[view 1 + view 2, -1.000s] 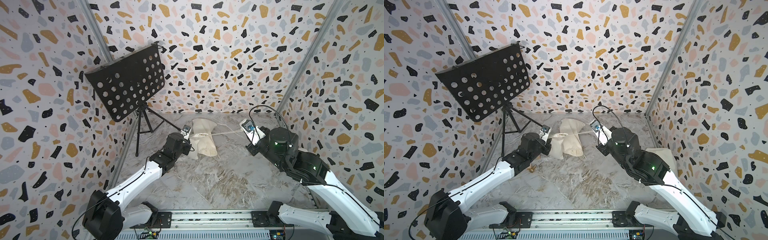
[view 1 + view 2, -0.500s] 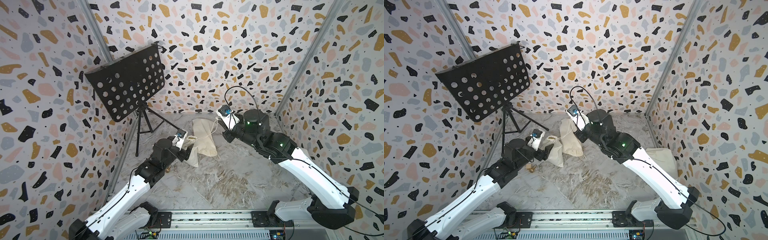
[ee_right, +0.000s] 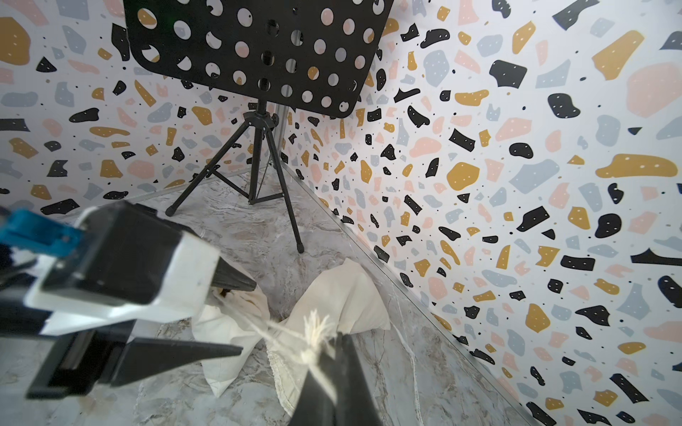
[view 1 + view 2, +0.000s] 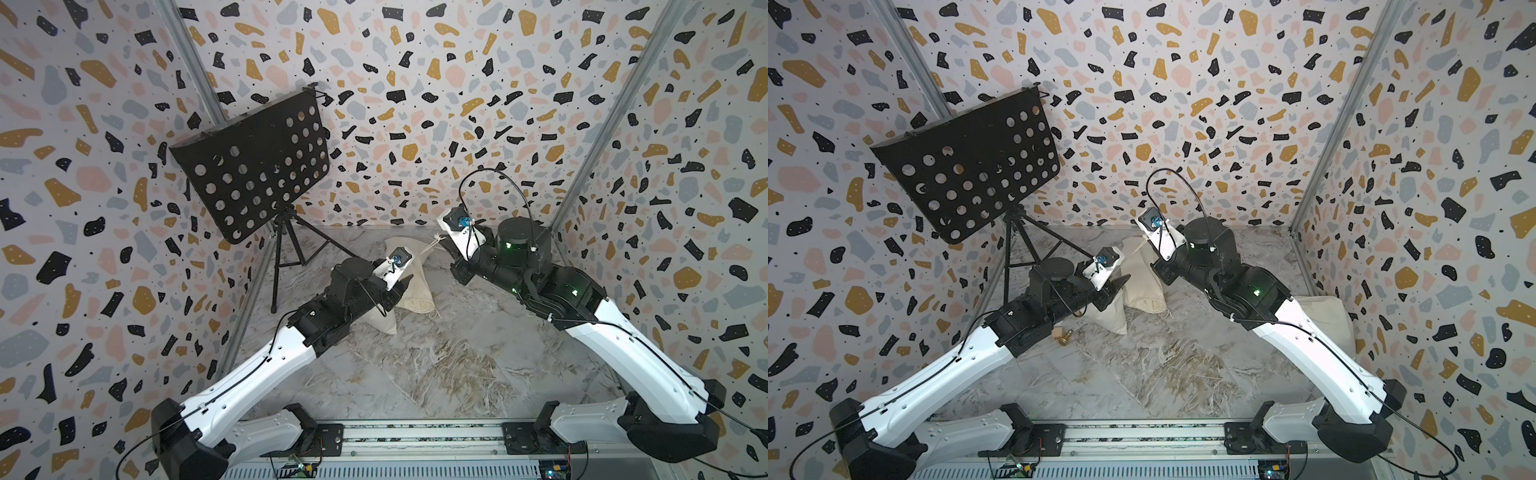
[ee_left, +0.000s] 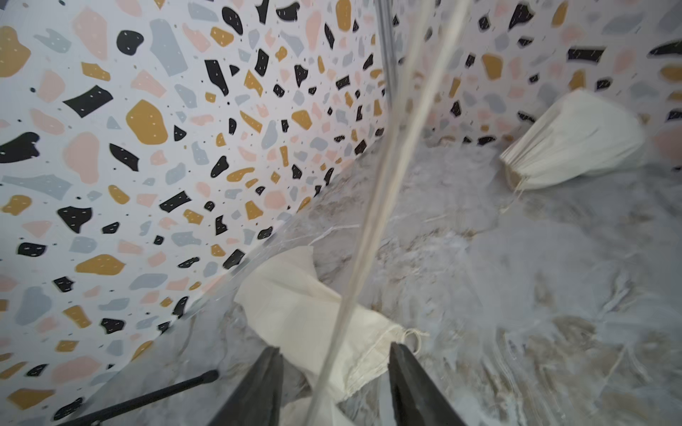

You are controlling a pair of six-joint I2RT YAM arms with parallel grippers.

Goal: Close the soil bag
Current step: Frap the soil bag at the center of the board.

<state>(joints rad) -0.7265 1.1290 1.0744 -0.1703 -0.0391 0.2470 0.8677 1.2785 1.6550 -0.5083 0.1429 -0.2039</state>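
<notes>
The soil bag is cream cloth, lying at the back of the marble table. My left gripper stands at its bunched neck, jaws part closed with the cloth between them. A pale drawstring runs taut from the neck up and to the right. My right gripper is shut on the string just behind its frayed knot. Much of the bag is hidden by the left wrist in both top views.
A black perforated music stand on a tripod stands at the back left. Another cream bag lies against the right wall. A small brass piece sits beside the left forearm. The patterned walls stand close behind the bag.
Half a second ago the right gripper was a little further left; it has drawn back to the right, string taut. The left arm shifted along the bag and its jaws narrowed.
</notes>
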